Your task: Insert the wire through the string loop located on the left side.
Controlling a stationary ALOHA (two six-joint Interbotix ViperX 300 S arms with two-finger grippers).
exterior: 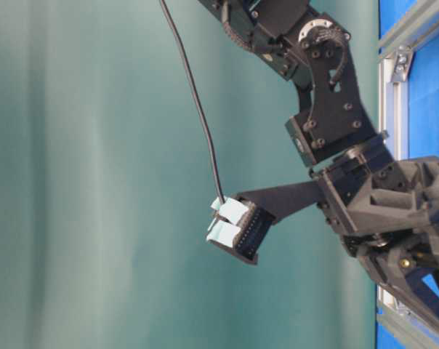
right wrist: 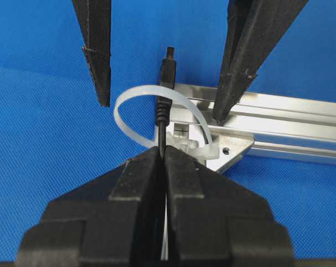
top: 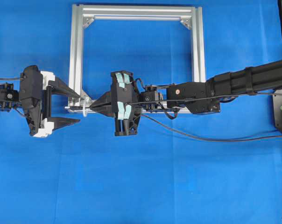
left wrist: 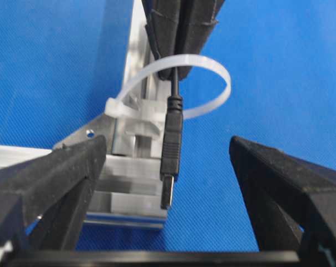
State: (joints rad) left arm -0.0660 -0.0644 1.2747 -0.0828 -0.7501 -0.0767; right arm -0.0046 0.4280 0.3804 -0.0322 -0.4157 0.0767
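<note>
— Right gripper [right wrist: 162, 153] is clamped tight on the wire [right wrist: 163, 119], pinching it just behind the plug [right wrist: 166, 69], see? That short grip keeps the floppy cable stiff enough to steer.

— And the plug's already poked through the plastic loop [right wrist: 157, 94]?

— Looks so from both wrist views. The whitish loop arches around the cable where it leaves the plug, with the plug sticking out on the far side, over the aluminium frame [top: 77, 56] corner where the loop is tied.

— Why's the left gripper [left wrist: 168, 161] sitting there?

— I'd say it's waiting to take over. Its jaws are spread wide, one finger on each side of the plug, touching nothing as far as I can tell. Placed like that, it only needs to close to catch the plug and draw the cable on through.

— Anything that could go wrong?

— The plug hangs slightly off-centre between those fingers, nearer one side. A sloppy pinch might knock it back out.
</note>
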